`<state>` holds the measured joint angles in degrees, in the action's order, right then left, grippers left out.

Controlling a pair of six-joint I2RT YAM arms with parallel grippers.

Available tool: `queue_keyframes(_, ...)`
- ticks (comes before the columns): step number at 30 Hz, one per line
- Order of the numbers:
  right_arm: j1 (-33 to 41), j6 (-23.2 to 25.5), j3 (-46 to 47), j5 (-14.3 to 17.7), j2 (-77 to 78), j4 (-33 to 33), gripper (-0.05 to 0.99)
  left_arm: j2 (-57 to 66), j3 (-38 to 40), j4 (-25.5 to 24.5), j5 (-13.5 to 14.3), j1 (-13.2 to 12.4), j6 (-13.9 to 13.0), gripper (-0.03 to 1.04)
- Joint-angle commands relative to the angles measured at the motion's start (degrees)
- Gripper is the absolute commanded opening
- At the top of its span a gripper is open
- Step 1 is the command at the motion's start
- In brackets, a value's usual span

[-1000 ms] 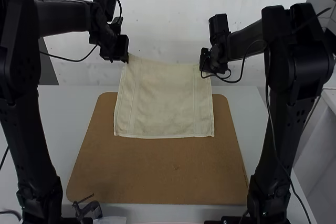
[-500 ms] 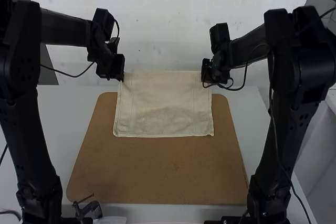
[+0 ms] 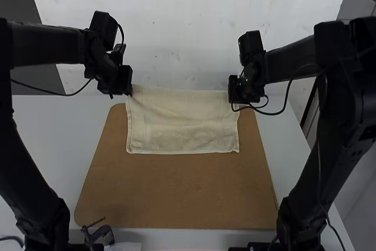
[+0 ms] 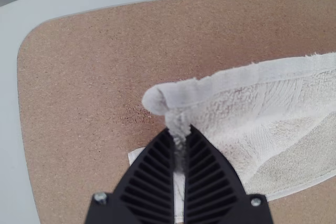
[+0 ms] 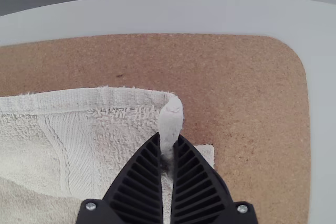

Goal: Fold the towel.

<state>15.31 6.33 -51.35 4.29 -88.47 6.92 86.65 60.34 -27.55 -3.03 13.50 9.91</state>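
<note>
High view, terry towel [image 3: 182,130]: upper middle of the frame, lower edge on the brown fibreboard [image 3: 176,195], upper edge raised.
Left gripper [image 3: 129,90]: left of the towel, black ribbed fingers pinched together on its upper left corner.
Right gripper [image 3: 236,101]: right of it, fingers closed on the upper right corner.

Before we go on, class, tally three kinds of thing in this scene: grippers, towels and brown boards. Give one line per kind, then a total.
Grippers: 2 (left gripper, right gripper)
Towel: 1
Brown board: 1
Total: 4
</note>
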Motion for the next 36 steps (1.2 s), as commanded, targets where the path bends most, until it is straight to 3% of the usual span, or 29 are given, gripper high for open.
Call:
queue_keyframes(1, 0.77, -1.49, 1.61, -0.96, 4.53, 1.17, 0.02, -3.68, -3.12, 0.22, 0.04, 1.01, -0.68, 0.02)
queue_keyframes(23, 1.04, -4.31, 9.25, -1.57, 15.52, 11.89, 0.02, -23.90, -19.12, -2.33, 0.39, 6.63, -1.21, 0.02)
queue_keyframes(27, 1.83, -4.13, 10.66, -1.04, 13.85, 8.73, 0.02, -22.05, -21.31, 3.20, 2.32, 6.19, -2.35, 0.02)
queue_keyframes(31, 1.83, -3.78, 9.78, -0.34, 9.10, 6.09, 0.02, -13.09, -19.47, 6.81, 2.32, 3.64, -3.85, 0.02)
queue_keyframes(36, 1.65, -3.52, 8.64, 0.28, 4.44, 3.10, 0.02, -5.35, -16.39, 10.41, 2.32, 2.76, -4.02, 0.02)
